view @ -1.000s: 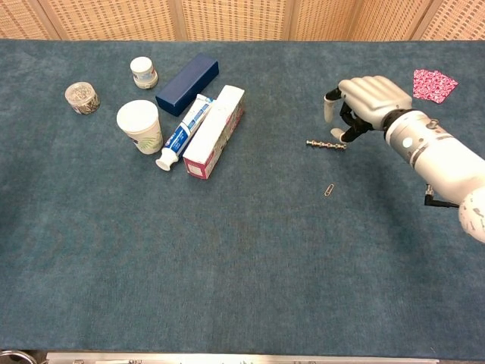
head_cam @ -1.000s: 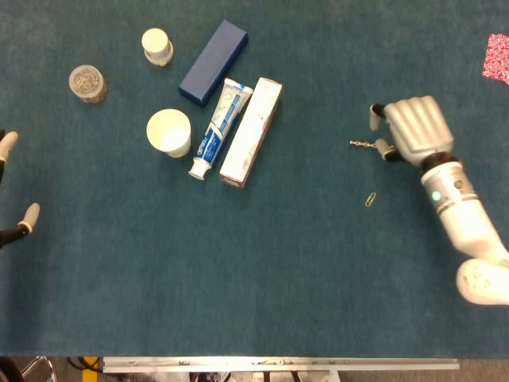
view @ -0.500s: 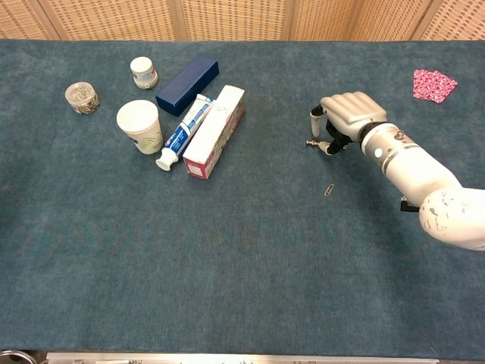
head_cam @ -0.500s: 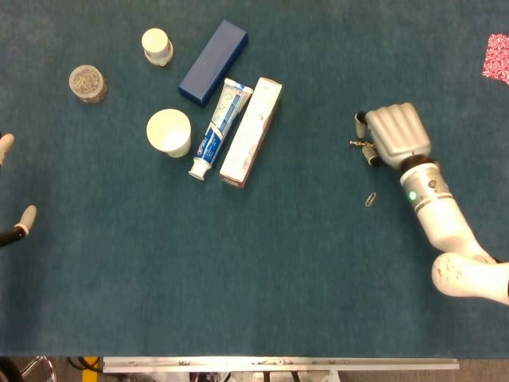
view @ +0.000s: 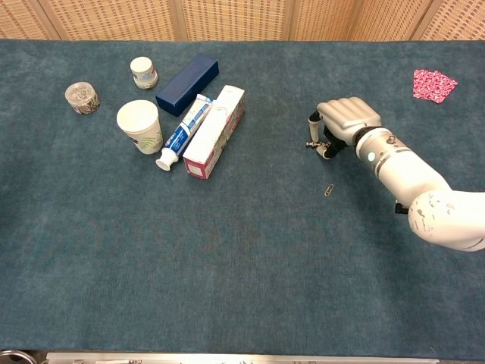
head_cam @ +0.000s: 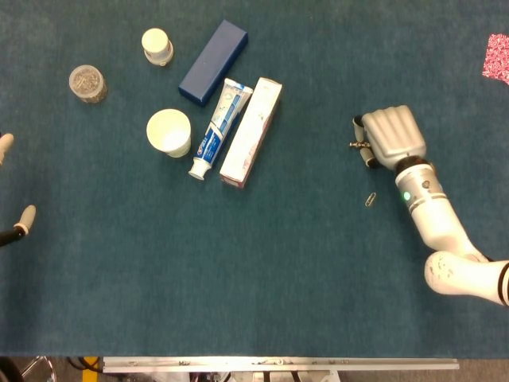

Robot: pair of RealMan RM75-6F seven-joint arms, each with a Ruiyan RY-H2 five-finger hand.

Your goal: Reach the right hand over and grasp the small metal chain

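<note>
Right hand over the chain, right of frame centre
The right hand (head_cam: 390, 137) has moved left since earlier; its curled fingers now cover the small metal chain (head_cam: 357, 144), one end poking out left.

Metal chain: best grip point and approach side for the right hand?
Pinch the metal chain near its middle from above. It is a thin strand lying flat on the cloth, too low for a side grip. The right hand is already over it, covering most of it.
</note>
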